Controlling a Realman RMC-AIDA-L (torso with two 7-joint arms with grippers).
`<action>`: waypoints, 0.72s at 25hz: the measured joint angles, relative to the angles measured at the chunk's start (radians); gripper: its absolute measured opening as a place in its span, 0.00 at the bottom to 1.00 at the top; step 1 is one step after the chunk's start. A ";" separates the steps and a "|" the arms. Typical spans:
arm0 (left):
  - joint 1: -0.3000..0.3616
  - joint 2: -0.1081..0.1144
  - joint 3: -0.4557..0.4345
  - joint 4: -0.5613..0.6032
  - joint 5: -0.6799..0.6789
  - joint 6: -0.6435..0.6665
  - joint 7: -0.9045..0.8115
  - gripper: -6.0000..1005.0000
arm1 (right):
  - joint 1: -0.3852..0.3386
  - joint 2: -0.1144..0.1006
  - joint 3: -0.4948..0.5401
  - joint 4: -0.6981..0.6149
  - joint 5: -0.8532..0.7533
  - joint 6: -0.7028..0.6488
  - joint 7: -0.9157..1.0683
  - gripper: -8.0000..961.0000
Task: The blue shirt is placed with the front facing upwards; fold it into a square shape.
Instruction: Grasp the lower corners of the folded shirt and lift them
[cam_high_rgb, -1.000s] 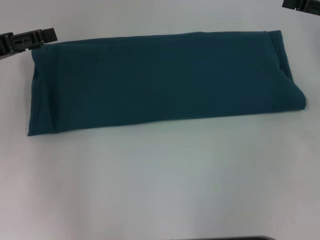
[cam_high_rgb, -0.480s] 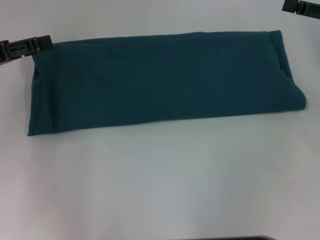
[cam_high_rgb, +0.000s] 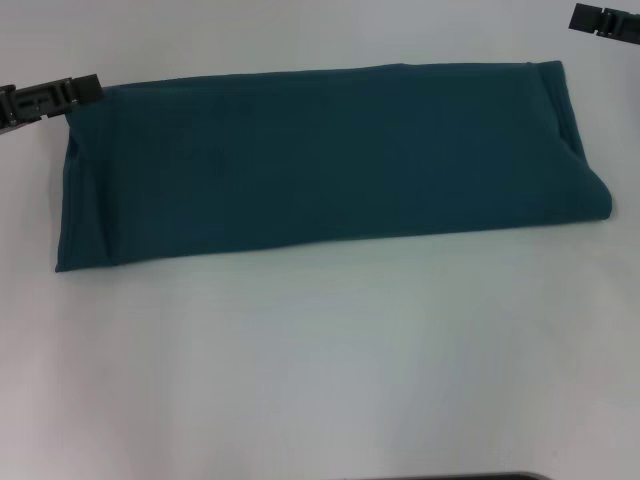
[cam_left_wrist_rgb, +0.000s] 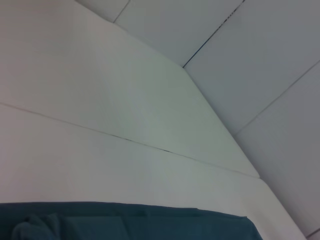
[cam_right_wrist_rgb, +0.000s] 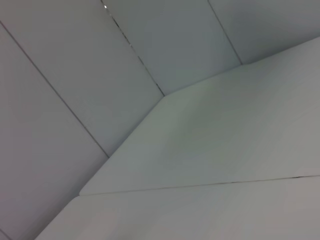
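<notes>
White table (cam_high_rgb: 320, 360) carries the shirt (cam_high_rgb: 320, 160) as a long band, left gripper (cam_high_rgb: 50, 97) at its far-left corner, right gripper (cam_high_rgb: 605, 20) beyond its far-right corner, finger state untellable; I'd pinch both left corners squarely, then fold across.

I see a white table (cam_high_rgb: 320, 360), a seam (cam_left_wrist_rgb: 125, 139) across it, panelled wall (cam_right_wrist_rgb: 75, 75) behind

Surface: white table (cam_high_rgb: 320, 370) — plain, matte.
On it: the blue shirt (cam_high_rgb: 320, 160) — folded into a long flat band across the far half.
Right end: rounded fold.
Left end: squared edge.
</notes>
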 joint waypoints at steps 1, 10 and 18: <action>0.000 0.000 -0.005 0.003 0.000 0.000 -0.001 0.76 | -0.001 0.000 0.000 0.000 0.000 0.001 -0.002 0.92; 0.011 0.001 -0.059 0.045 -0.001 0.010 -0.069 0.76 | -0.011 -0.001 0.000 0.002 0.000 0.019 -0.003 0.92; 0.012 0.021 -0.122 0.147 -0.001 0.009 -0.145 0.76 | -0.019 0.006 -0.001 0.004 -0.006 0.063 -0.005 0.91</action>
